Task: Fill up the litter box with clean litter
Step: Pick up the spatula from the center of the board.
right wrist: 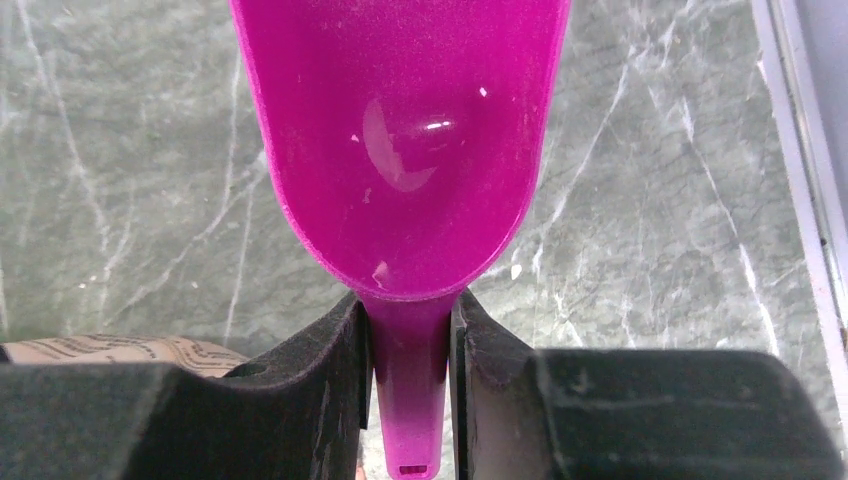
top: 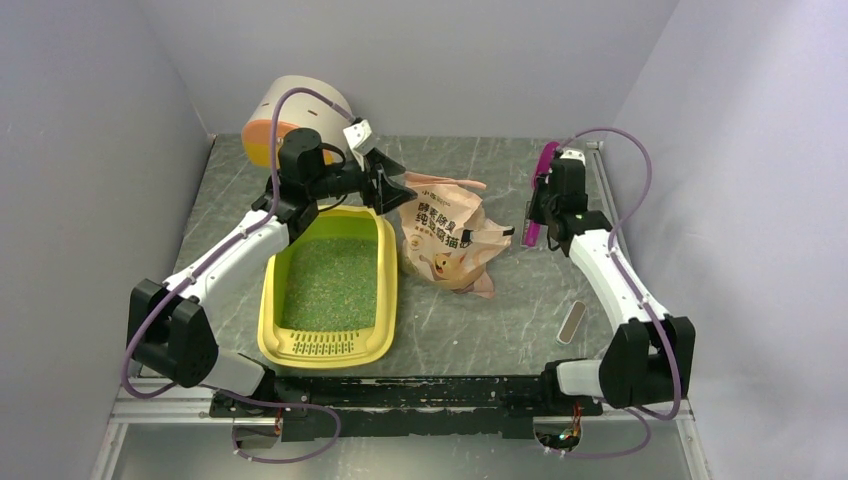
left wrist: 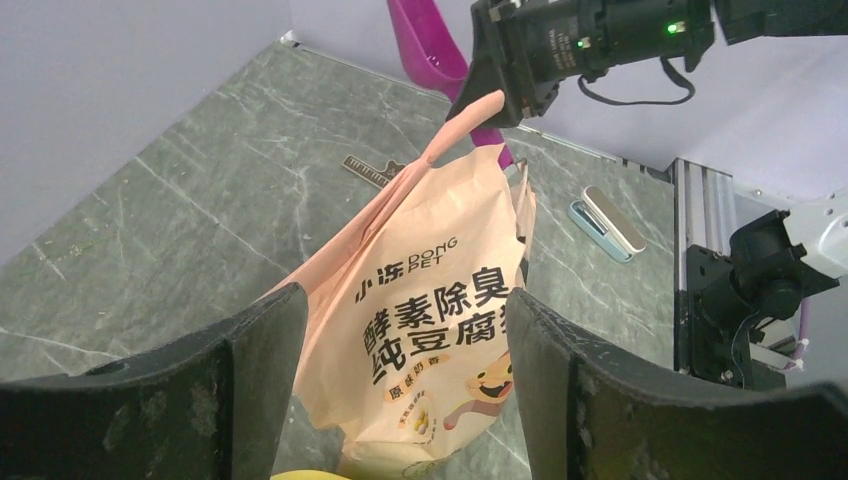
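Robot lab cell: plain grey walls, marble-patterned tabletop, aluminium mounting rail.

The table has a dark grey-green top, matt and veined with thin pale lines like stone. Three plain walls close it in: a back wall, a left wall and a right wall. All are smooth and pale grey with a faint lilac tint, and they meet the top in straight seams. A silver metal rail runs along the near edge, and a narrower pale strip borders the right side. The light is soft and even and casts only weak shadows. The right wall is the brightest.
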Motion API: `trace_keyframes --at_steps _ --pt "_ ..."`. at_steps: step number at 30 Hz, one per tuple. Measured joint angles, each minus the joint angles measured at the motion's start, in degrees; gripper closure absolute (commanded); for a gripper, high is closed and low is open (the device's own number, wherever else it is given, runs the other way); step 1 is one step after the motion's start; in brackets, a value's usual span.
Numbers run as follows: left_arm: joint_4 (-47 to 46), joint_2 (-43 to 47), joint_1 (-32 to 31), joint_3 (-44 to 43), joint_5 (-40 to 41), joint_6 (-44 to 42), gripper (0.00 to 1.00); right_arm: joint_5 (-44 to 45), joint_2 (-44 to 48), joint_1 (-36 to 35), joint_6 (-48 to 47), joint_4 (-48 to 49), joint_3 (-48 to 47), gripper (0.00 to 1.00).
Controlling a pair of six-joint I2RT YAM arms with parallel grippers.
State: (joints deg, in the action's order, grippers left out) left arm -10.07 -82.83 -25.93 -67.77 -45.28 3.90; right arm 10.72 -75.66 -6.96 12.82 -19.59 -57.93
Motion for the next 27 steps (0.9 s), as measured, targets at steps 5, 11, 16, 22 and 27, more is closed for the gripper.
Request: trace_keyframes --at_steps 5,11,16,22,27 --pt "0.74 0.35 0.02 0.0 2.21 2.29 0.24 -0.9 5.99 0.0 -2.54 -2.58 -2.27 0.94" --pt "2.01 2.27 0.02 -1.33 6.6 8.81 0.26 -17.07 21.31 -0.68 -11.91 -2.58 -3.39 0.97" --pt "4.66 2.32 0.04 -7.65 8.22 13.64 0.26 -28.35 24.17 -4.94 -18.75 -5.46 -5.38 0.98" --pt "11.02 2.45 0.07 -13.57 9.73 16.22 0.26 -29.57 19.52 -13.92 -25.0 -14.51 -7.48 1.0" --pt "14.49 2.49 0.07 -14.1 9.09 18.27 0.28 -24.33 16.39 -21.75 -29.64 -21.84 -10.78 1.0"
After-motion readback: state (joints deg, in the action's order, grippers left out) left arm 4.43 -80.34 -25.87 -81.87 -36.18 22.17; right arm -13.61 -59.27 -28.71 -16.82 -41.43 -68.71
